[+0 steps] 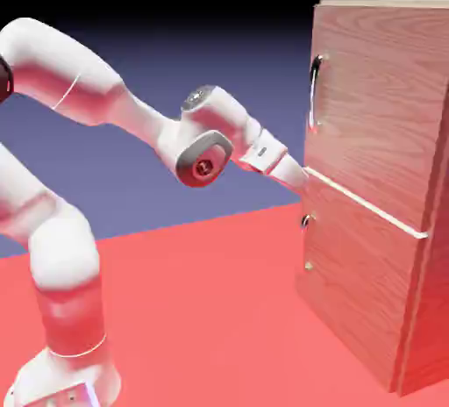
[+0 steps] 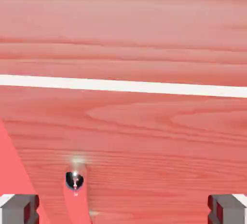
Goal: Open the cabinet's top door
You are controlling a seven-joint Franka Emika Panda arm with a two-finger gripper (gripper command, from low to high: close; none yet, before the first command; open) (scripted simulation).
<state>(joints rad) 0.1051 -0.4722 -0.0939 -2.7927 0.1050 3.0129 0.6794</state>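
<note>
The cabinet [image 1: 377, 221] is a tall box of reddish-brown wood grain at the exterior view's right. Its top door [image 1: 377, 107] is flush with the front and carries a long vertical silver bar handle [image 1: 315, 91] near its left edge. My gripper [image 1: 301, 177] is close to the cabinet front at the pale seam [image 1: 368, 208] between the two doors, below the handle and apart from it. In the hand view the fingertips [image 2: 19, 208] stand wide apart and open, with only wood behind them. The top door [image 2: 123, 25] lies above the seam [image 2: 123, 86]; the handle is out of that view.
The lower door [image 1: 351, 282] has a vertical bar handle [image 1: 305, 219], and its upper end shows low left in the hand view. The red table [image 1: 202, 309] stretches between the robot's base and the cabinet.
</note>
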